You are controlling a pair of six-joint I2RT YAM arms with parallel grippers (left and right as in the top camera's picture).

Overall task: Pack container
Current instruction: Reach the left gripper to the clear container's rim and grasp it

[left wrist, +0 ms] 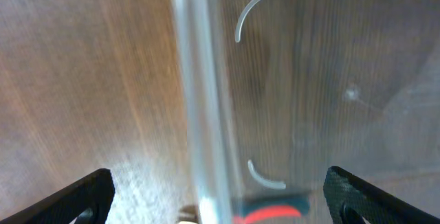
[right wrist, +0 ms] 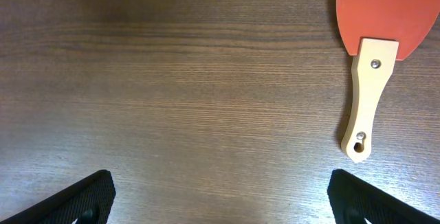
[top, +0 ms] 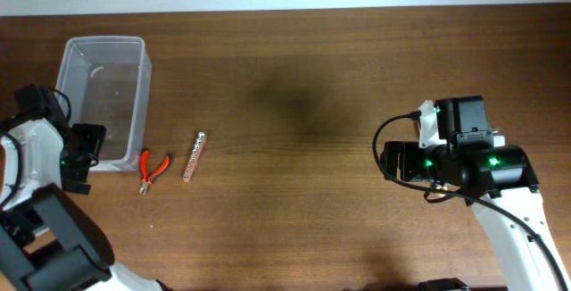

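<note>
1. The container stands on the far left part of the table, upright, with its long side running far to near. In the left wrist view I see its clear wall and rim running straight through the frame.

2. The left gripper sits over the near left part of the container. Its jaws are wide and hold nothing. One fingertip is over bare wood outside the wall, the other over the bin's floor. I cannot tell whether either one touches the plastic. A red-and-dark shape shows at the lower edge of this view, too cropped to identify.

3. The pliers, with red handles, lie just beside the container's near right corner, apart from it. A slim strip lies to their right, also apart.

4. The right gripper is well apart from these, over the right side of the table. Its jaws are wide and hold nothing. A scraper, with a red blade and wooden handle, lies flat on the wood ahead of it, to one side.
</note>
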